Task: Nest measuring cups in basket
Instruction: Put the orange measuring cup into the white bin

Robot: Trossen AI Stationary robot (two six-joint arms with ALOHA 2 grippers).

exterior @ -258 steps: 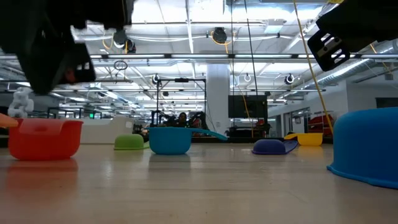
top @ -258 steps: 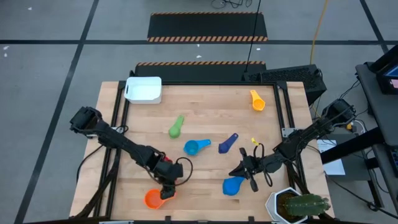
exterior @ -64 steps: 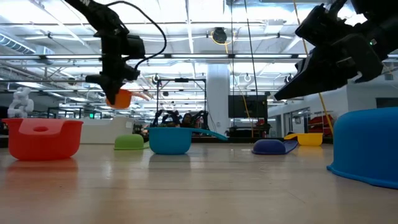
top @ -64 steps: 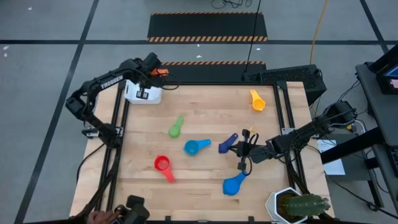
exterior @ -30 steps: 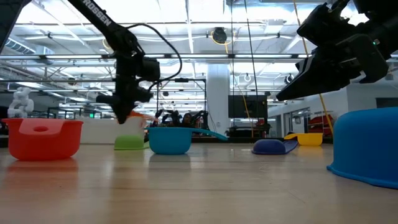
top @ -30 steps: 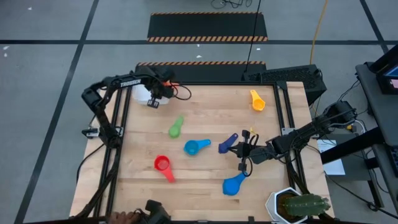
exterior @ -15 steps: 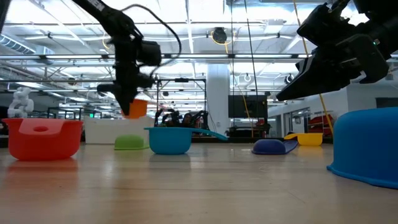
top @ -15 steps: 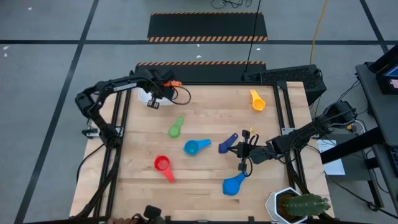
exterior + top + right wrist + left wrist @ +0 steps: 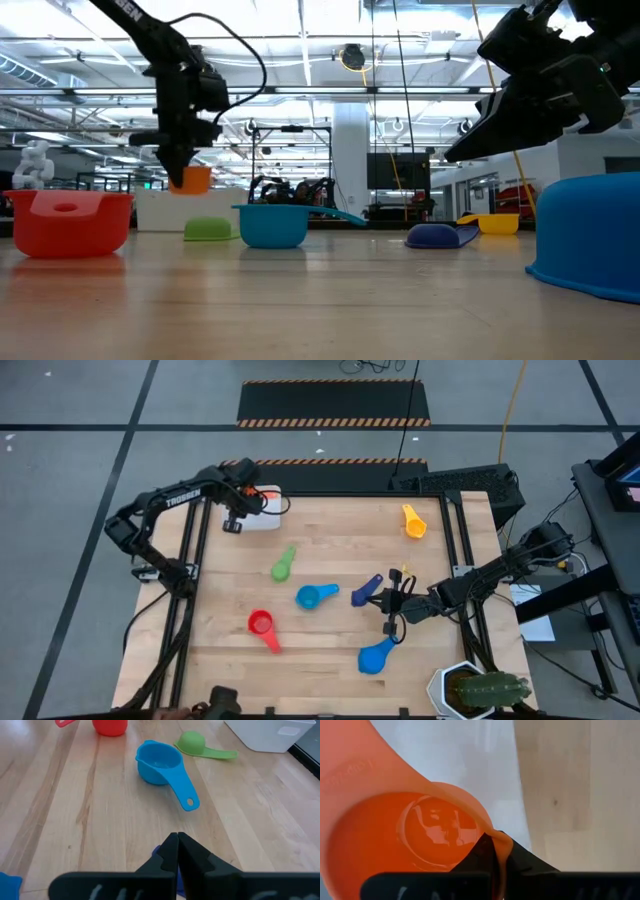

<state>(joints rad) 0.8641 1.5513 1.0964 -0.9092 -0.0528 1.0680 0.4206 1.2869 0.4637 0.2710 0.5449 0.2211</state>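
The basket (image 9: 262,507) sits at the far left corner of the table (image 9: 330,660), and from above most of it is covered by the left arm; only a white strip of its near side and right end shows. The left gripper (image 9: 248,497) hangs over it, pinched tight on the rim of the orange cup (image 9: 190,179), which is off the table, above the white tub. In the left wrist view the orange cup (image 9: 410,840) fills most of the picture, with white plastic behind it and bare wood to one side; whether the cup touches the basket I cannot tell. The right gripper (image 9: 388,603) is closed on nothing, poised low above the wood just beside the navy cup (image 9: 366,591), whose bowl is partly hidden behind the fingers. The light blue cup (image 9: 317,596), green cup (image 9: 283,565) and red cup (image 9: 263,627) lie well apart across the middle, with open wood between them. The blue cup (image 9: 377,656) lies near the front edge, close to the cactus pot (image 9: 478,691) at the right front corner, which is cut off by the picture's edge. The yellow cup (image 9: 413,520) lies alone near the far right edge.
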